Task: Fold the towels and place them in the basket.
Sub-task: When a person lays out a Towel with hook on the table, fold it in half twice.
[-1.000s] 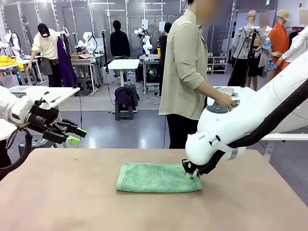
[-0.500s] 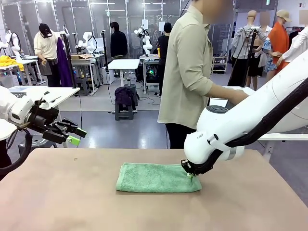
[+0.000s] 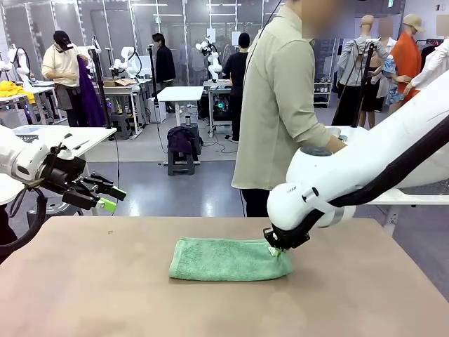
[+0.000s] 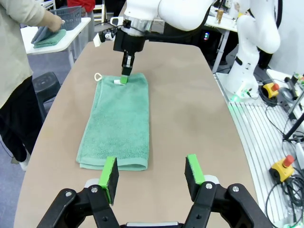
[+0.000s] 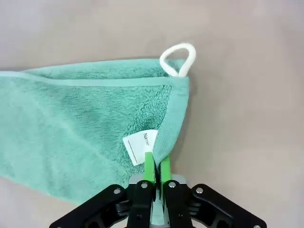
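Left end effector: wide open and holding nothing. It hangs in the air by the left edge of the table, well apart from the towel.
Green towel: lies flat in the middle of the table, with its long side going left to right. Its left end shows two layers, so I think one fold is done.
Right end effector: pinched tight on the towel's right edge, just beside the little white name tag. A white loop sticks out at a corner of that same end.
Basket: a dark mesh one on a small side table, off past the far right. A person's hand is at it.
Left to do: I think one more fold, right end over to the left, then the trip to the basket.
Open room: bare table all around the towel, most of it to the left and near side.
Edges: the towel sits well in from every table edge. The far edge is closest, and the person stands just past it.
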Robot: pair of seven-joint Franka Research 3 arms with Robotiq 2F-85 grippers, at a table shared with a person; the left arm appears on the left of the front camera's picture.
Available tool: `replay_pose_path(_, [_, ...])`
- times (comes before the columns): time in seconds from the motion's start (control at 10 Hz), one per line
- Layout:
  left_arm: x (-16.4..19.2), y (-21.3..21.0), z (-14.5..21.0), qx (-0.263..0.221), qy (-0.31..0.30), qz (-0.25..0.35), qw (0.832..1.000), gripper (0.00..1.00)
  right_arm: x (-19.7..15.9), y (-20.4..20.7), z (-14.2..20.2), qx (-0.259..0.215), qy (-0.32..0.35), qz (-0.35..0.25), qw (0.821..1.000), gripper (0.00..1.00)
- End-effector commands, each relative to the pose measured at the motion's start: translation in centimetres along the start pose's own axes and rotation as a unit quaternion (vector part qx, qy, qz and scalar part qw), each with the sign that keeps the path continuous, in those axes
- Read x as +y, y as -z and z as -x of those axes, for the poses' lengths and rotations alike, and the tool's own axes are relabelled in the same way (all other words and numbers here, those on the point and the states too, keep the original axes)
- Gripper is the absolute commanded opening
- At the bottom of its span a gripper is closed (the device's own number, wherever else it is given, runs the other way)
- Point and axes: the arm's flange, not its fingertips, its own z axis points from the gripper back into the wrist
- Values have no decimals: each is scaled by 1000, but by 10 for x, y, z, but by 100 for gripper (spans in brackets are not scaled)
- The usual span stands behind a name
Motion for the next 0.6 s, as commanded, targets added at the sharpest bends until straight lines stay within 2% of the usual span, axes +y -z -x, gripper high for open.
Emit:
replay_pose_path(0.0, [-2,-1,-2,-1,2,-1,1000,72,32,-42,-14,-5,-41,15,999,0])
replay_pose_path(0.3, [-2,-1,-2,-1,2,-1,1000,72,115,-67,-27,0,-76,39,996,0])
replay_pose_path(0.5, [-2,-1,-2,-1,2,-1,1000,72,176,-58,-34,5,-89,44,995,0])
